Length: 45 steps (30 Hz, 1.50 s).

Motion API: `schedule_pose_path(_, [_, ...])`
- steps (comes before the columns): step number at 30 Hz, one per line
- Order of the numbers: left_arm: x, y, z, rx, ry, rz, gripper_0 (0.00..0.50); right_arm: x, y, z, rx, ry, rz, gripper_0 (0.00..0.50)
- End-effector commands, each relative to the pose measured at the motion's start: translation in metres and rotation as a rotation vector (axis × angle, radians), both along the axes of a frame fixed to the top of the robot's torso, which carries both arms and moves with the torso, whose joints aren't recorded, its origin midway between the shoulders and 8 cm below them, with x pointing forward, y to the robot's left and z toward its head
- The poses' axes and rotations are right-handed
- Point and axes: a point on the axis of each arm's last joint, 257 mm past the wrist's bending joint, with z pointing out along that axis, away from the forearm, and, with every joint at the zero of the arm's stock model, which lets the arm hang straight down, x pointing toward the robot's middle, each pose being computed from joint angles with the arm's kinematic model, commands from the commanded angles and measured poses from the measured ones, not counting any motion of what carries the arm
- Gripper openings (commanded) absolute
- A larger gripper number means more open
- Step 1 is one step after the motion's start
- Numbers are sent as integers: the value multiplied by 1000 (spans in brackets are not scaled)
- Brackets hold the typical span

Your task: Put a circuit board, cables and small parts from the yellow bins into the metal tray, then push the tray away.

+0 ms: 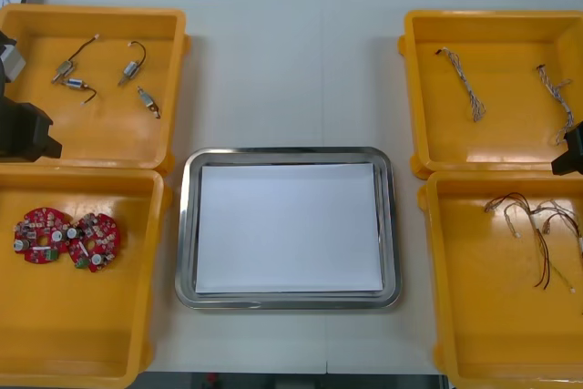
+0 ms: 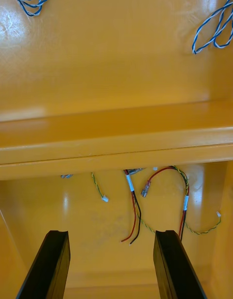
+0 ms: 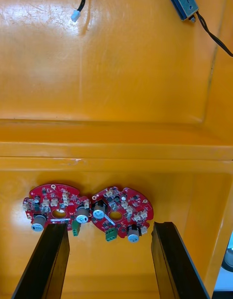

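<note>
Two round red circuit boards (image 1: pixel 41 235) lie touching in the near-left yellow bin (image 1: pixel 82 362), close to its left wall, with open floor to their right. The metal tray (image 1: pixel 187 225), white inside, sits on the worktop (image 1: pixel 291 70) between the bins, with bare surface beyond its far rim. The left tool (image 3: pixel 110 226) hangs by that bin's far wall, fingers wide apart, holding nothing. The right tool (image 2: pixel 110 233), equally spread and empty, hangs by the far wall of the near-right bin (image 1: pixel 474 316), where red and yellow cables (image 2: pixel 160 202) lie.

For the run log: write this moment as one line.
metal tray white inside | left gripper open, facing circuit boards | right gripper open, facing red and yellow cables
</note>
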Motion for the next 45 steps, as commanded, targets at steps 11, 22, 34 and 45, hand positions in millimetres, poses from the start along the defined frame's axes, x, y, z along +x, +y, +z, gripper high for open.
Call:
schedule_pose_path(11, [-1,18,16,83,-33,-52,500,0,-3,8,17,-25,-42,500])
schedule_pose_path(22, [-1,18,16,83,-33,-52,500,0,-3,8,17,-25,-42,500])
schedule_pose_path(34, [-1,18,16,83,-33,-52,500,0,-3,8,17,-25,-42,500])
schedule_pose_path(45, [-1,18,16,83,-33,-52,500,0,-3,8,17,-25,-42,500])
